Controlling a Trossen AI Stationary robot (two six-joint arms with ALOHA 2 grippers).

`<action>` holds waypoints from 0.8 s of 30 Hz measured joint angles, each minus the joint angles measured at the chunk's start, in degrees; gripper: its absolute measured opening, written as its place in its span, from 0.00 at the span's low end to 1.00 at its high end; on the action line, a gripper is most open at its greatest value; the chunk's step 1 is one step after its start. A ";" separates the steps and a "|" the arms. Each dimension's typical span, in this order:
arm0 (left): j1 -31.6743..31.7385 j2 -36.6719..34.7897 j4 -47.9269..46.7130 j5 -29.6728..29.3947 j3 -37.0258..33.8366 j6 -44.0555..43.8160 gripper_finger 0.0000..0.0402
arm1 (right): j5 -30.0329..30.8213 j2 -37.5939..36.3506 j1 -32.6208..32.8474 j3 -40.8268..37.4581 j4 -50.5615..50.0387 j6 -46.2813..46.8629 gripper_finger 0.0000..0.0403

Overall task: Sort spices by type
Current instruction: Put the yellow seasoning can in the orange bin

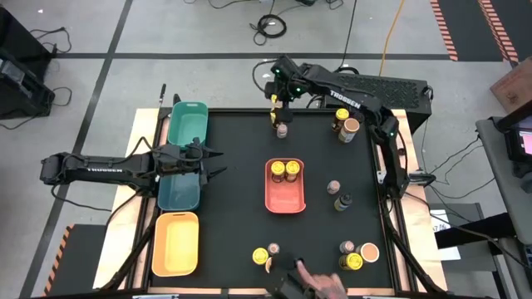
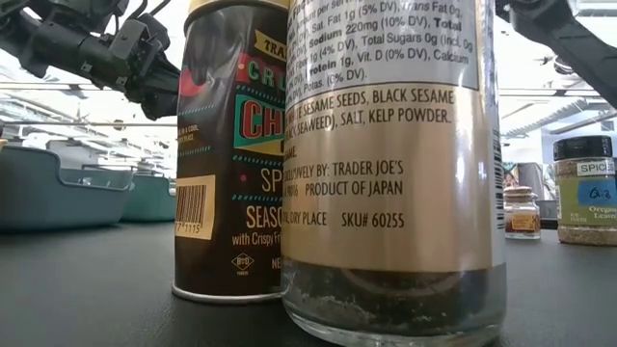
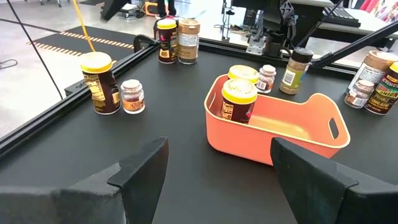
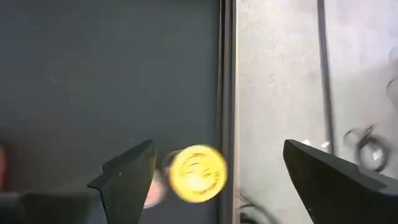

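high view, my left arm: stretched in flat from the left edge, left gripper [image 1: 214,162] hanging over the teal tray [image 1: 179,189], fingers spread with nothing in them.
high view, my right arm: reaches along the far edge of the table, right gripper [image 1: 281,106] pointing down above a yellow-lidded jar [image 1: 274,102] and a small brown-lidded jar [image 1: 283,129] at the far edge.
high view, jars: two yellow-lidded ones [image 1: 285,170] sit side by side in the far end of the coral tray [image 1: 285,199]. The rest are scattered: a pair at the far right, two loose ones right of the coral tray, and clusters along the near edge. The green tray [image 1: 188,123] and yellow tray [image 1: 175,243] hold nothing.
high view, extra: a person's hand [image 1: 320,285] shows at the near edge.
low view: mostly filled by two jars right at the lens, a dark can [image 2: 231,154] and a gold-labelled glass jar [image 2: 395,164] touching it. You can read the labels here, which no other view gives.
left wrist view: my fingers [image 3: 140,171] stand wide apart and hold nothing. The coral tray [image 3: 292,134] sits ahead with both yellow-lidded jars [image 3: 239,99] upright in it.
right wrist view: looking straight down, fingers [image 4: 130,168] wide open, a yellow lid [image 4: 198,173] between them at the table's edge. Can't tell if they touch it.
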 joint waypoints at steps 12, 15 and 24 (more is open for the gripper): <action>0.02 0.00 -0.13 -0.09 0.00 1.08 0.71 | 5.57 6.28 -0.79 -0.04 -5.13 -12.87 0.86; 0.03 0.00 -0.13 -0.18 0.00 1.11 0.71 | 5.56 7.23 -0.82 -0.07 -6.70 -12.89 0.86; 0.09 0.00 -0.28 -0.66 0.00 1.16 0.71 | 5.35 8.02 -0.91 -0.07 -4.21 -14.14 0.86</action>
